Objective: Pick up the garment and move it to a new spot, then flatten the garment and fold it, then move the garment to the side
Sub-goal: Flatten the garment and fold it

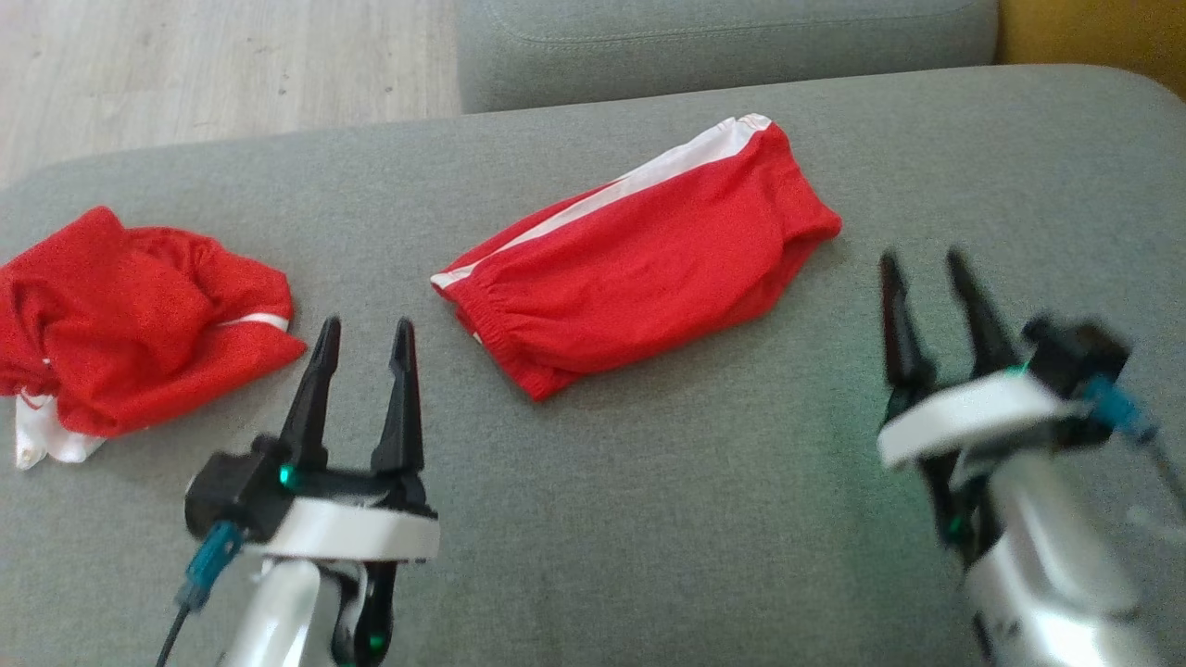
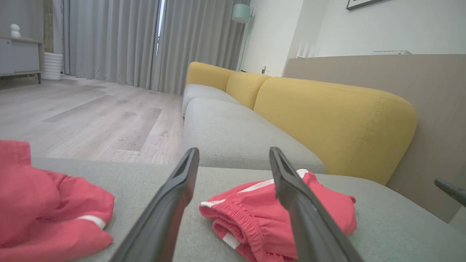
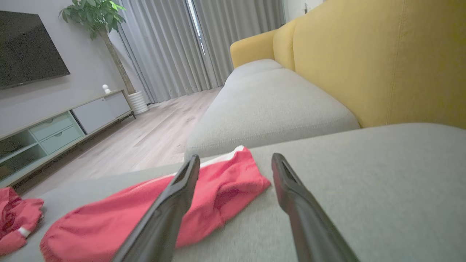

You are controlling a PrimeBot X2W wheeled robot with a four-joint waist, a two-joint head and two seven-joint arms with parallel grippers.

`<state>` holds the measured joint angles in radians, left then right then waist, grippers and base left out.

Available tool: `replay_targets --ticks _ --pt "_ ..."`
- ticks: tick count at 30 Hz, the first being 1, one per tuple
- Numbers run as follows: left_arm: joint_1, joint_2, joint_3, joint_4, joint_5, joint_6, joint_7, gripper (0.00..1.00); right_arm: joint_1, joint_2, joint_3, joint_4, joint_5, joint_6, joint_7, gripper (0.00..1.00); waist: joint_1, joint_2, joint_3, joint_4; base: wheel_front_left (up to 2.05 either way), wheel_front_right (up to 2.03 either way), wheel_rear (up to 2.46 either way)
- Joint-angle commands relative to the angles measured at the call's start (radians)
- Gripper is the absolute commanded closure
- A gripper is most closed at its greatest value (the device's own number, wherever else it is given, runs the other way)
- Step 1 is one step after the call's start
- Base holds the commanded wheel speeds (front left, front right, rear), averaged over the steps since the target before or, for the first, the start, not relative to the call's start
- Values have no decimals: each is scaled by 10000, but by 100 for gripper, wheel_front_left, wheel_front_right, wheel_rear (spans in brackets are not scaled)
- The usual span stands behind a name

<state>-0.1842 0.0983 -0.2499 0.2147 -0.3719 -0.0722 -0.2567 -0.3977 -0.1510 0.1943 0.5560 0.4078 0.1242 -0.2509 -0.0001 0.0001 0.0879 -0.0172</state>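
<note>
A folded pair of red shorts [image 1: 639, 259] with a white side stripe lies in the middle of the grey sofa cushion [image 1: 649, 519]; the same folded shorts [image 2: 255, 214] [image 3: 145, 211] show in both wrist views. A second red garment [image 1: 130, 320] lies crumpled at the cushion's left end, and this crumpled garment [image 2: 47, 207] [image 3: 16, 218] is apart from the folded one. My left gripper [image 1: 366, 326] [image 2: 233, 153] hovers open between the two garments, holding nothing. To the right of the folded shorts my right gripper [image 1: 922, 259] [image 3: 235, 158] is open and empty, slightly blurred.
A second grey seat cushion [image 1: 723, 42] lies beyond the far edge, with a yellow backrest [image 2: 327, 116] to the right. Wooden floor [image 1: 185, 65] lies past the cushion's far left. A TV cabinet [image 3: 54, 131] and curtains stand across the room.
</note>
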Motion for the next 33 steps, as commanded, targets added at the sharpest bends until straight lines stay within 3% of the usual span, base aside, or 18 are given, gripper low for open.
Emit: replay_targets --ticks 1,8,16,25,33 --pt "-25 -56 575 -447 119 -103 -51 0 185 396 -130 -699 -473 65 -107 0 1 -1 11 -76 0 0 0" --pt "491 -374 1084 -570 392 -339 -51 0 1340 961 -805 -1405 -1150 65 -108 0 1 -1 182 -95 0 0 0" --pt "-33 -465 817 -618 622 -501 -51 0 439 1003 -1605 -1084 -989 65 363 0 1 -1 983 475 0 0 0" --pt "-548 -477 202 -579 368 -547 -51 0 -1626 1006 -3212 447 -588 65 1297 0 1 -1 1763 1446 0 0 0" --pt "-753 -479 -188 -623 98 -504 -51 0 -3143 996 -5350 2694 -1940 65 2263 0 1 -1 2199 2209 0 0 0"
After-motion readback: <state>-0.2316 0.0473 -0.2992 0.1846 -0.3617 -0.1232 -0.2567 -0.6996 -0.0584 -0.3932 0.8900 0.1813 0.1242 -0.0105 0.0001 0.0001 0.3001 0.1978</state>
